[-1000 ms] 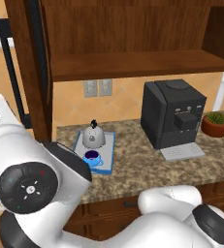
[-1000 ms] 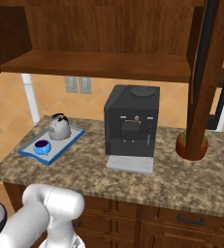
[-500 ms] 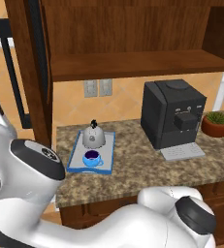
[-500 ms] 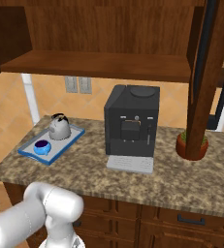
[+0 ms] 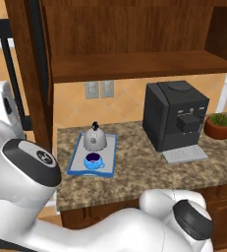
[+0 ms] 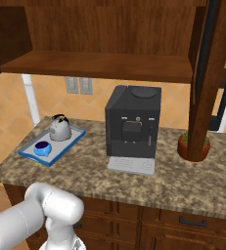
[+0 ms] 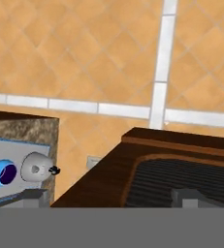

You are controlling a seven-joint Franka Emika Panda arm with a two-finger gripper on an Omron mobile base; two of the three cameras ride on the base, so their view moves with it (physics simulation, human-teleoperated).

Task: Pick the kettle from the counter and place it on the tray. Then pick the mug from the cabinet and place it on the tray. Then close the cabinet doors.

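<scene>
Since the earlier pictures the white arm has swung further left and upward across the left base view, while the things on the counter lie as they did. The gripper [image 7: 108,197] has its two dark finger tips set wide apart with nothing between them, looking along the top edge of a dark brown wooden cabinet door [image 7: 181,169] with a ribbed inset panel.

Nearest on the speckled brown-grey granite counter [image 5: 149,172] sits the flat rectangular tray [image 5: 75,162], grey inside a raised blue rim. On it, toward the front, rests the small bright blue round mug [image 5: 93,161] with a dark inside. Just behind it on the same tray stands the small dome-shaped silver-grey kettle [image 5: 94,139] with a black handle.

To the right, a boxy matte black coffee machine [image 5: 174,118] stands beside a terracotta potted plant [image 5: 218,126].

Above, the reddish-brown wooden wall cabinet [image 5: 134,39] hangs open, its smooth shelf bare, doors swung outward.
</scene>
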